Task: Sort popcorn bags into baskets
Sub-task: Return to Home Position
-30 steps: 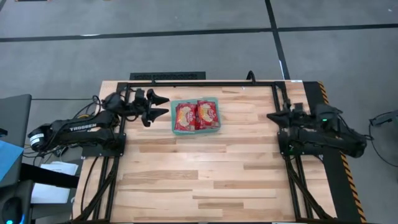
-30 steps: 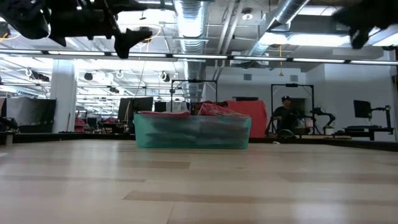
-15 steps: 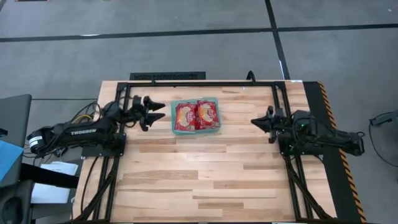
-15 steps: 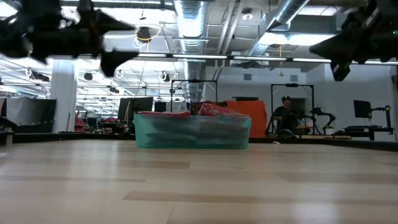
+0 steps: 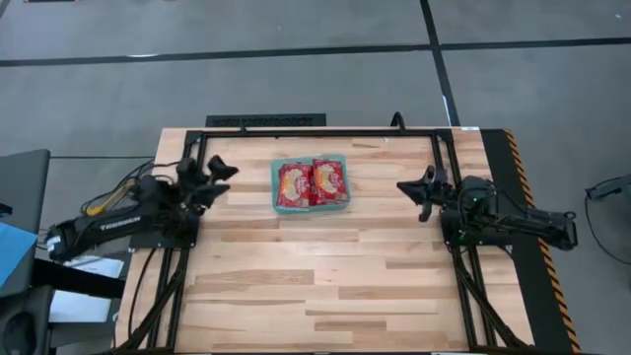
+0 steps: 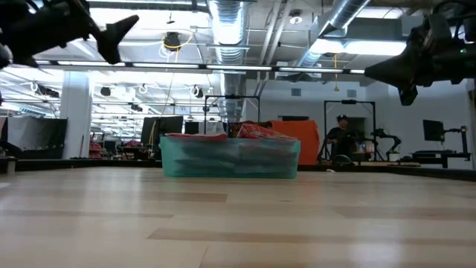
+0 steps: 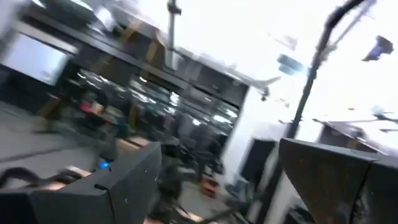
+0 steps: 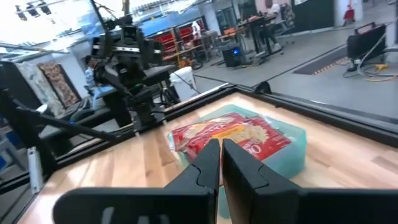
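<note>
Hovering above the bench (image 5: 325, 266), my left end effector (image 5: 221, 172) gapes wide, empty; right end effector (image 5: 409, 187) pinched narrow, empty. Tray (image 5: 275, 164) w/ popcorn bags (image 5: 312, 183) sits between them, nearer the left. Risk: bags poke above the rim, so a low swing nearby could knock one out.

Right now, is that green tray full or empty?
Full: red popcorn bags cover the green tray wall to wall and heap above its rim.

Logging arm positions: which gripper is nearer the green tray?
Left, narrowly, judged from overhead. The left gripper hangs raised off the green tray on its left side; the right gripper hangs raised off its right side, slightly farther.
</note>
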Controlling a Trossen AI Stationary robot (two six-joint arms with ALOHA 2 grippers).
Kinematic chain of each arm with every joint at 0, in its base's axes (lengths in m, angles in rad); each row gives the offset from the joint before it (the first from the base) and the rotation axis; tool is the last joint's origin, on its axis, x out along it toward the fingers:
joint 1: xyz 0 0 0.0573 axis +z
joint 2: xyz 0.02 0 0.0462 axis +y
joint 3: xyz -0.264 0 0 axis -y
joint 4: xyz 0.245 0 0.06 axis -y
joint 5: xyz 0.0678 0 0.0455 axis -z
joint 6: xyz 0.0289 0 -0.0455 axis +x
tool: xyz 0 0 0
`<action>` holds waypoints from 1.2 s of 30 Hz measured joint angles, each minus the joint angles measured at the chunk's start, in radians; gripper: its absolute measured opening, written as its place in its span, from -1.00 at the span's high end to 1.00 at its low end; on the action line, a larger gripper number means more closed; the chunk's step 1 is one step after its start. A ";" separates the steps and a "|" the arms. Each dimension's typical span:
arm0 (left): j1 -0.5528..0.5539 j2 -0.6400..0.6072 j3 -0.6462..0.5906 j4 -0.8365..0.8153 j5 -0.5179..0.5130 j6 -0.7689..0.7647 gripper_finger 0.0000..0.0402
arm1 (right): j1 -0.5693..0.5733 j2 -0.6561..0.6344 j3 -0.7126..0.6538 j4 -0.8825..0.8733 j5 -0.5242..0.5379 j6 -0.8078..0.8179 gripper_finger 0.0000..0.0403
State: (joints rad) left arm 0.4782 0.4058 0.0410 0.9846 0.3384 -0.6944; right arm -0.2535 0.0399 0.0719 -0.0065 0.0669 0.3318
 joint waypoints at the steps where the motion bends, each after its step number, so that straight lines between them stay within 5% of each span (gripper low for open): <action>1: 0.000 -0.052 0.000 -0.061 -0.039 0.012 -0.57 | -0.005 0.000 0.000 0.000 0.001 0.000 0.79; 6: -0.022 -0.284 -0.002 -0.624 -0.325 0.033 -0.57 | -0.009 0.000 0.000 -0.001 -0.006 0.001 0.79; 10: -0.071 -0.407 -0.003 -0.818 -0.382 0.165 -0.57 | -0.009 0.000 0.000 -0.029 -0.007 0.001 0.79; 14: -0.121 -0.399 -0.002 -0.834 -0.439 0.290 -0.57 | -0.009 0.000 0.000 -0.089 -0.011 0.000 0.79; 19: -0.198 -0.401 -0.026 -0.878 -0.679 0.322 -0.57 | -0.008 0.001 0.002 -0.146 -0.013 -0.044 0.79; 36: -0.268 -0.401 -0.024 -0.932 -0.684 0.347 -0.57 | -0.006 0.001 0.003 -0.161 -0.018 -0.037 0.79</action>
State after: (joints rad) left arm 0.2100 0.0044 0.0166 0.0525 -0.3454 -0.3471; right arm -0.2596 0.0406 0.0750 -0.1677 0.0488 0.2947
